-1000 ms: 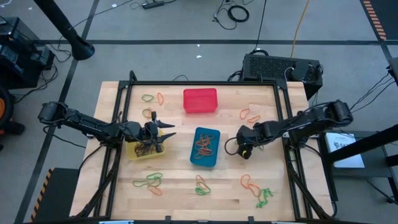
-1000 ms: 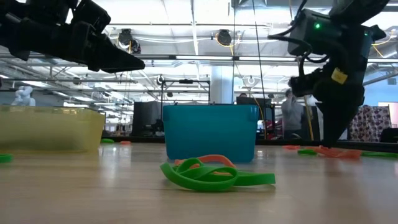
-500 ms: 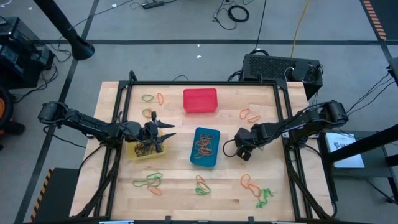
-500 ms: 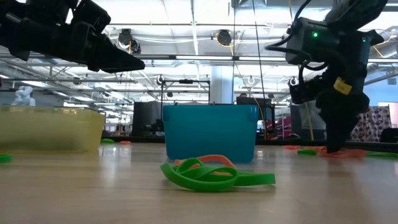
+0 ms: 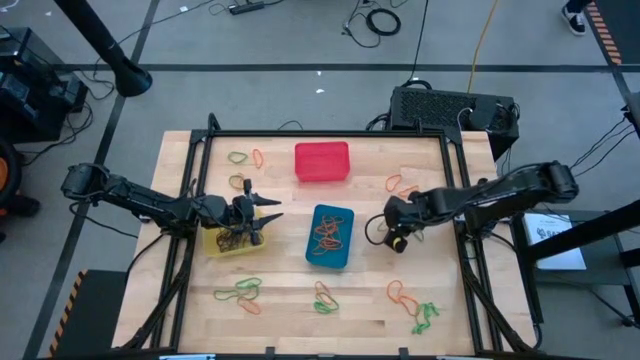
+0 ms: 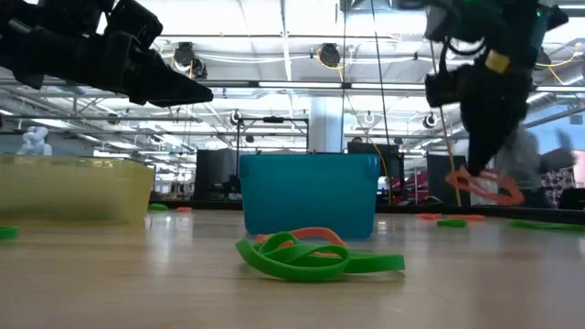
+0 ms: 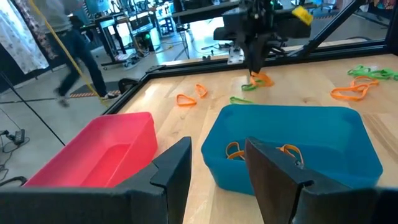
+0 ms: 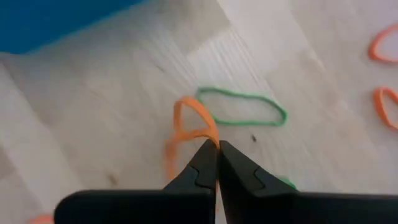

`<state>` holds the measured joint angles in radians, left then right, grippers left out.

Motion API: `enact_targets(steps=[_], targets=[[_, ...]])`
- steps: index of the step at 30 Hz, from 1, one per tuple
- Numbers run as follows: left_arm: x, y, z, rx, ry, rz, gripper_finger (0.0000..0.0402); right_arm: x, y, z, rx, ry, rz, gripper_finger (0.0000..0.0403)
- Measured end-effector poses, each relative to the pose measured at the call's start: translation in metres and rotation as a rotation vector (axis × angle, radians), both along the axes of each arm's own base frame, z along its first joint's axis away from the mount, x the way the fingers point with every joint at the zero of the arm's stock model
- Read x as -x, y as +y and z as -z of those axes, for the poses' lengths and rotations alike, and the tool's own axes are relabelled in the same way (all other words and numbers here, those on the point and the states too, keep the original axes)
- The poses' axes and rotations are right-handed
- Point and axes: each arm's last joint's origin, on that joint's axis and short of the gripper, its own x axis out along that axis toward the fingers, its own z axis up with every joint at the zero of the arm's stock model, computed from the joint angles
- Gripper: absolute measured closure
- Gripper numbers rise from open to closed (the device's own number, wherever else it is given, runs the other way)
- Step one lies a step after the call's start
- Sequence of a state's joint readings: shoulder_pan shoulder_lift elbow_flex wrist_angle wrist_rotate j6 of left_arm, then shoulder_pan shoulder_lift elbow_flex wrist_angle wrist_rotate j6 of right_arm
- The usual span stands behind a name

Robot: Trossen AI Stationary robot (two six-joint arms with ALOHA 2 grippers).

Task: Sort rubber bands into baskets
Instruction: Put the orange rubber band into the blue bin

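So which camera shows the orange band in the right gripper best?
Right wrist view: the right gripper is shut on the orange band, above the wood. Low view shows it dangling; left wrist view shows it small and far off; the high view hides it.

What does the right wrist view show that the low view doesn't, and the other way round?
Only the right wrist view shows the open loop of a thin green rubber band lying flat on the wooden table just beyond the fingertips. Only the low view shows the yellow plastic basket and the left gripper above it. Both show the right gripper, shut on a thin orange rubber band, and part of the blue plastic basket.
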<state>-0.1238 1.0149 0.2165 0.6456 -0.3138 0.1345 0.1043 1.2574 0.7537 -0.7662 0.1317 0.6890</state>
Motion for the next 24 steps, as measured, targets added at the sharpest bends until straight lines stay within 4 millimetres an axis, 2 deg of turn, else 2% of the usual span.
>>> enact_targets(steps=[4, 8, 11, 24], targets=[[0.0, 0.0, 0.0, 0.006, 0.0, 0.0, 0.0244, 0.001, 0.0, -0.008, -0.008, 0.016, 0.012, 0.0402], [0.0, 0.0, 0.0, 0.021, -0.003, -0.002, 0.0244, 0.011, -0.001, 0.006, -0.013, 0.149, 0.062, 0.0402], [0.0, 0.0, 0.0, 0.022, -0.003, -0.002, 0.0244, 0.008, 0.001, 0.01, -0.028, 0.113, 0.04, 0.0398], [0.0, 0.0, 0.0, 0.022, -0.003, -0.002, 0.0244, 0.005, 0.001, 0.01, -0.037, 0.084, 0.039, 0.0331]])
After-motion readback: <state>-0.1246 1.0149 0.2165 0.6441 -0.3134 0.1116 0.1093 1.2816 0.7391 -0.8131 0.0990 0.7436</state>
